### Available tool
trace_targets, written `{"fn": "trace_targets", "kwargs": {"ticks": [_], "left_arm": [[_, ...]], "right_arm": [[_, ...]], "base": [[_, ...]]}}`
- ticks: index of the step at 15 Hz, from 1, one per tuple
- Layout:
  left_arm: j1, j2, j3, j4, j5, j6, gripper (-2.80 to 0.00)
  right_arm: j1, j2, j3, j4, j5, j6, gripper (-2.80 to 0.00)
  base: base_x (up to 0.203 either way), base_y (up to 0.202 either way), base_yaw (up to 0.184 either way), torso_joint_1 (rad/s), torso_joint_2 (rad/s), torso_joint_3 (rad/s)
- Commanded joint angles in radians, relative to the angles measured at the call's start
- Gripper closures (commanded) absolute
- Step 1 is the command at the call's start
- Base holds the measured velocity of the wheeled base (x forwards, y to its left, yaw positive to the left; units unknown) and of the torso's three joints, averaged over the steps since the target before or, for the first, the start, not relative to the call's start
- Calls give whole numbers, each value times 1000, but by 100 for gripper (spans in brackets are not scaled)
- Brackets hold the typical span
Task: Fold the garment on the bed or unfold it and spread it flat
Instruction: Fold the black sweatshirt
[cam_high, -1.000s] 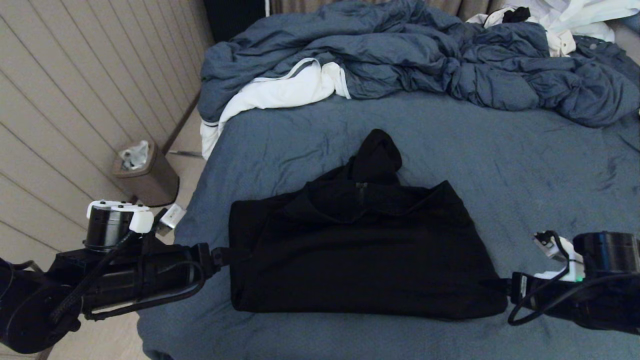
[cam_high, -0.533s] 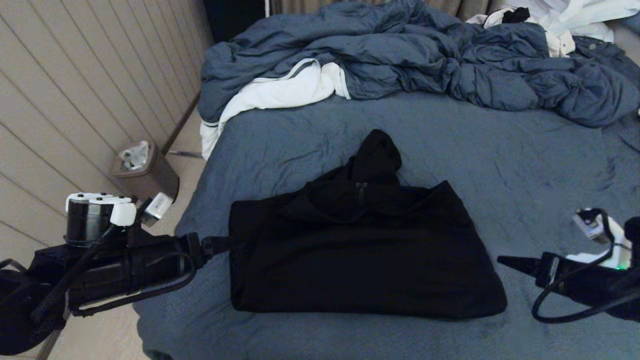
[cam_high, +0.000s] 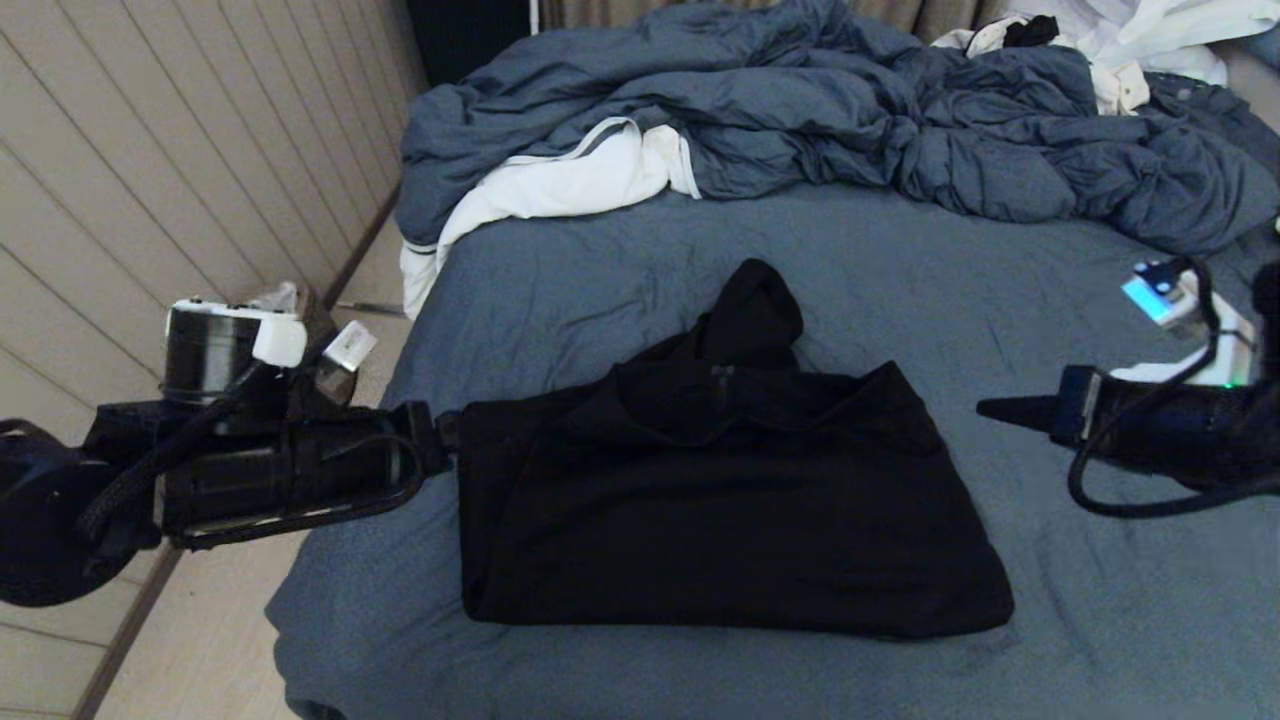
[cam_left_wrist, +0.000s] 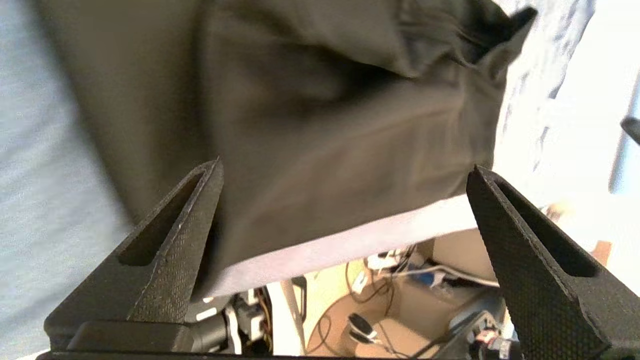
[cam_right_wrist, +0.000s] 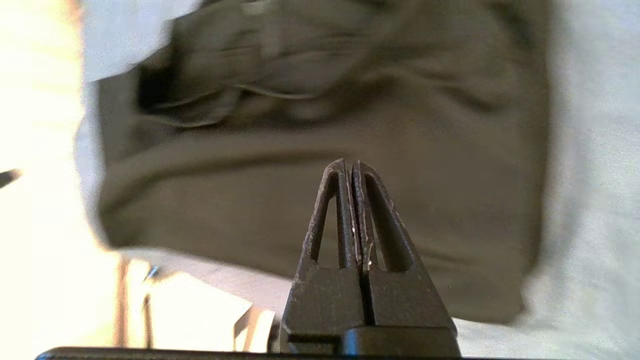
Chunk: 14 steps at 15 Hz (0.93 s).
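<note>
Two grippers flank your folded black hoodie (cam_high: 720, 500) on the bed (cam_high: 1000, 300): left gripper (cam_left_wrist: 345, 175) spread wide, right gripper (cam_right_wrist: 350, 167) clenched empty. Soft, limp, weighty; pinch its doubled side edges.

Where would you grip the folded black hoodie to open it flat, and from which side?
Probably the near hem corners of the garment, from its two sides. It lies as a flat rectangle, hood away, with the left gripper open beside one edge and the right gripper shut, clear of the other.
</note>
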Motion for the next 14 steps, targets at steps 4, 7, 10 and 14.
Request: {"fn": "trace_targets", "kwargs": {"ticks": [4, 7, 10, 14], "left_arm": [[-207, 164, -147, 101, 196, 5, -280], [-292, 277, -131, -32, 296, 14, -280], [-332, 313, -116, -71, 317, 15, -280], [-334, 378, -117, -135, 412, 45, -280]], "right_arm": [[228, 268, -140, 120, -30, 4, 0], [363, 382, -221, 122, -142, -11, 0], [412, 409, -222, 92, -190, -28, 0], [452, 455, -215, -41, -243, -27, 0]], "base": [[0, 0, 0, 0, 0, 0], [0, 0, 0, 0, 0, 0], [0, 0, 0, 0, 0, 0], [0, 0, 0, 0, 0, 0]]}}
